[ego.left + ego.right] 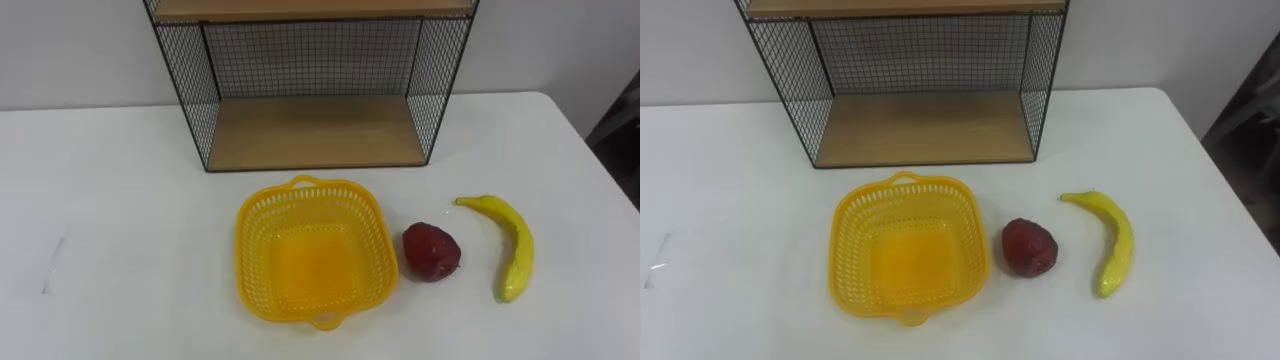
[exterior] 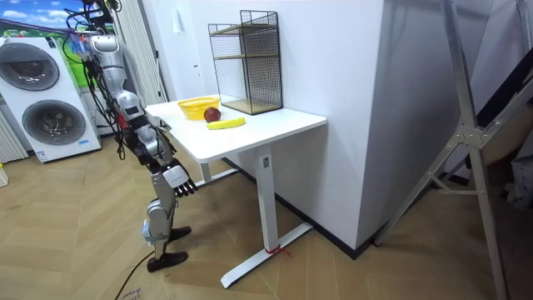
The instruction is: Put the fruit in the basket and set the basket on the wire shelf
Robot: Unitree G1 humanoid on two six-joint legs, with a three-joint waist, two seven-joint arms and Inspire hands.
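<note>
A yellow plastic basket [image 1: 314, 254] sits empty on the white table [image 1: 120, 200], just in front of the wire shelf [image 1: 310, 80]. A dark red fruit [image 1: 431, 251] lies close to the basket's right side. Further right lies a yellow banana [image 1: 510, 243], curved, apart from the red fruit. The shelf's lower wooden board [image 1: 312, 132] is bare. In the room view I stand at the table's near side, and my right hand [image 2: 180, 180] hangs low beside the table edge with relaxed fingers, holding nothing.
The shelf stands against the white wall at the table's back. The table's right edge [image 1: 610, 170] runs close beyond the banana. In the room view, washing machines [image 2: 42, 92] stand behind me on the room view's left, and a metal stand [image 2: 466, 150] is on its right.
</note>
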